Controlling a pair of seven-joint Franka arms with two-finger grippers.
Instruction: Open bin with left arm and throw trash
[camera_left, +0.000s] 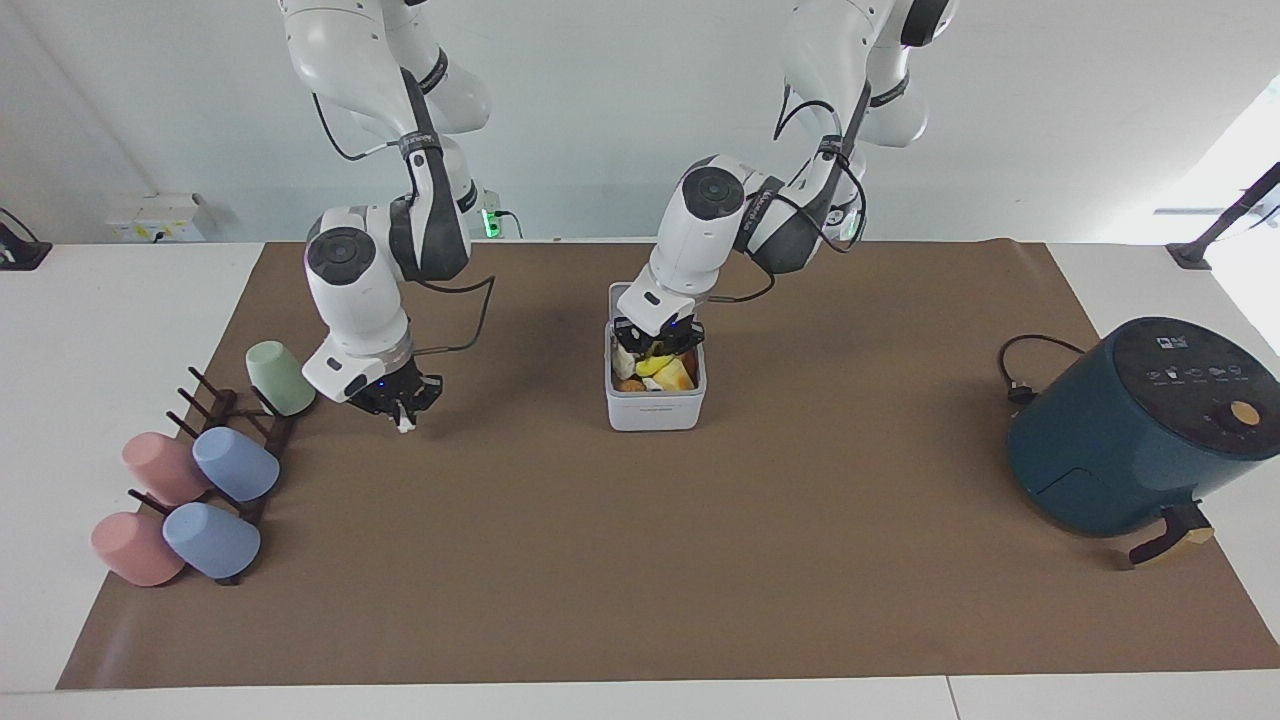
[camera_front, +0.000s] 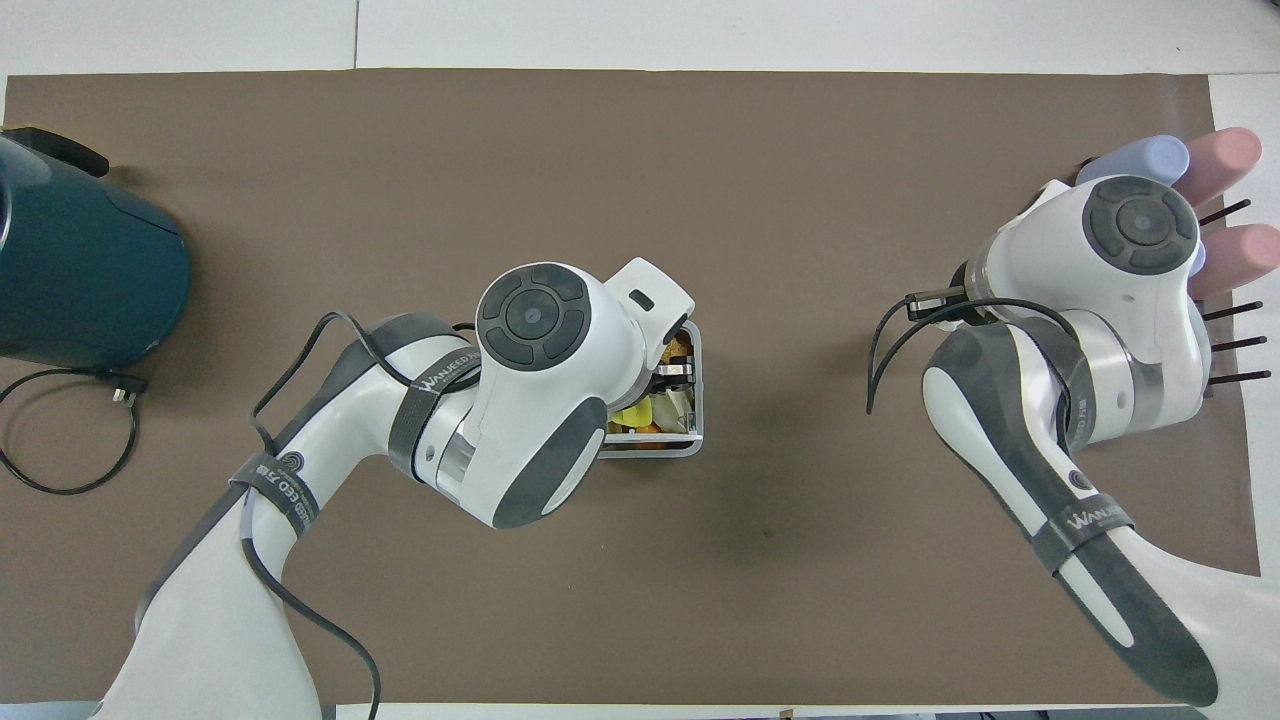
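Observation:
The white bin (camera_left: 655, 412) stands mid-table. Inside lie a yellow scrap (camera_left: 662, 366), a white wad (camera_left: 627, 360) and some orange bits; the overhead view shows the rim (camera_front: 690, 446) and the scrap (camera_front: 632, 412). My left gripper (camera_left: 656, 346) is down in the bin's opening, fingers apart, over the trash. My right gripper (camera_left: 401, 410) is shut on a small white paper wad (camera_left: 404, 424), held just above the mat beside the cup rack. In the overhead view the right arm hides that wad.
A dark-teal air fryer (camera_left: 1140, 430) with its cable (camera_left: 1018, 375) stands toward the left arm's end. A rack with pink and blue cups (camera_left: 200, 480) and a green cup (camera_left: 280, 378) sits toward the right arm's end, close to the right gripper.

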